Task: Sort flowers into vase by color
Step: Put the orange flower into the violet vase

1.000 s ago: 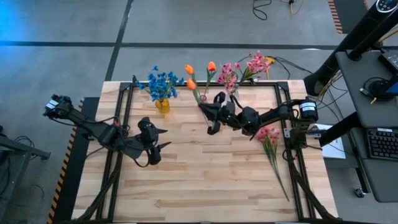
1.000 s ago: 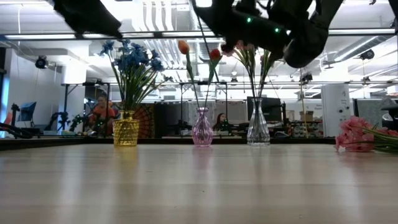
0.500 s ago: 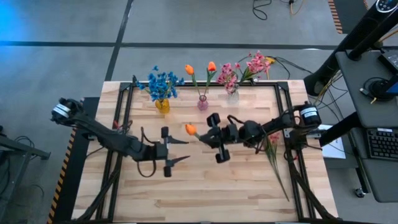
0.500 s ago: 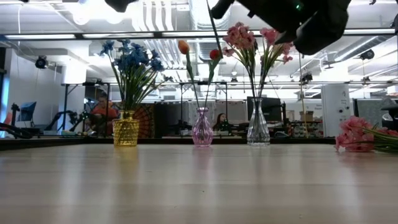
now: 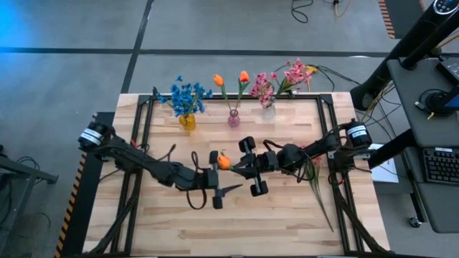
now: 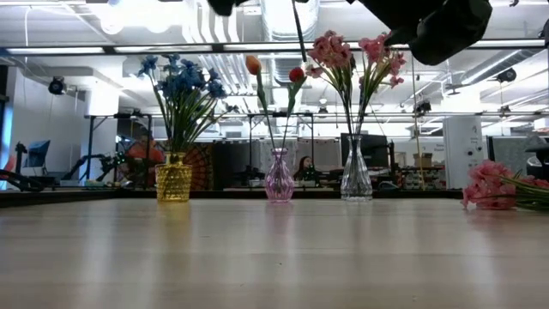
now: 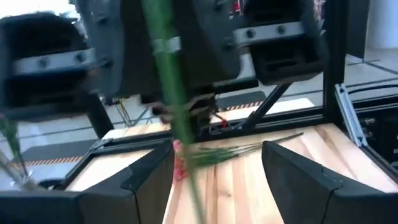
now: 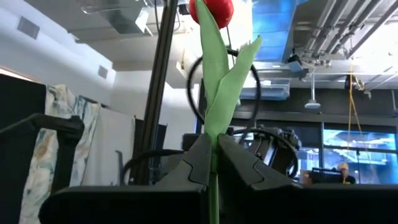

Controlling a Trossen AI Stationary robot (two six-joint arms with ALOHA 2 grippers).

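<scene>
An orange tulip [image 5: 224, 163] with a green stem hangs over the table's middle, and my right gripper [image 5: 237, 167] is shut on its stem. Coming from the table's left, my left gripper [image 5: 231, 180] is open, its fingers [image 7: 149, 180] level on either side of that stem [image 7: 173, 106]; I cannot tell whether they touch it. Along the far edge stand a yellow vase of blue flowers [image 5: 186, 115], a pink vase [image 5: 234, 119] with two orange tulips, and a clear vase of pink blossoms [image 5: 268, 107]. My right gripper pinches the tulip's stem [image 8: 214, 163] between its two shut fingers, just under the leaves [image 8: 225, 81]. The fingers come from the table's right and slant upward. The tulip is lifted clear of the table, with its bud [image 8: 211, 9] above the fingers.
Pink flower sprays [image 5: 313, 172] lie flat on the table's right side, partly under my right arm, their stems running toward the near right corner. A black frame [image 5: 143, 115] borders the wooden top. The room beyond holds desks and a seated person.
My right gripper has carried the tulip from beside the pink vase toward the near edge, to the table's middle, staying shut on it. My left gripper has swung toward the table's right, turned level, and come up to the tulip's stem with open fingers.
</scene>
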